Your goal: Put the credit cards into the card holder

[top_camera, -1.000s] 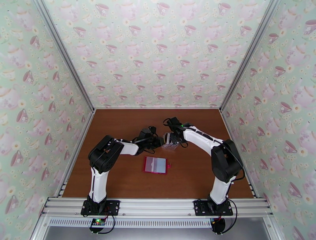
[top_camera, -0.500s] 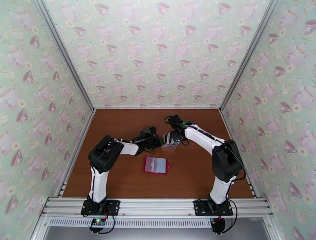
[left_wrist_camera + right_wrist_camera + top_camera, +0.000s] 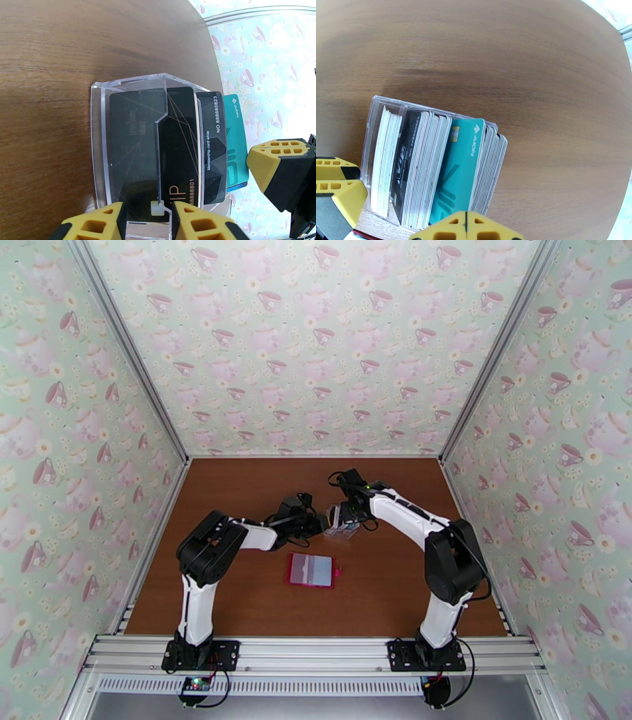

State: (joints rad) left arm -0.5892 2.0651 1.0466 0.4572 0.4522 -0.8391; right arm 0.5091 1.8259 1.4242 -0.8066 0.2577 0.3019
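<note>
The credit cards [image 3: 434,165] stand packed on edge in a clear plastic rack [image 3: 341,523], white, black and teal. The teal card [image 3: 460,165] sticks up above the rest. My right gripper [image 3: 466,221] is shut with its tips on that card's top edge; it reaches down over the rack [image 3: 98,138] from behind. My left gripper [image 3: 147,221] is shut on the rack's near wall from the left side. The card holder [image 3: 312,570], a red wallet, lies open and flat in front of the rack, its pale grey-blue inside facing up.
The brown tabletop [image 3: 395,587] is walled in by teapot-patterned panels on three sides. Both arms [image 3: 411,516] meet over the rack at mid-table. The wallet's snap tab [image 3: 336,571] points right.
My right gripper has closed its jaws at the teal card's top edge after settling slightly lower over the rack. The left gripper, rack and wallet have stayed put.
</note>
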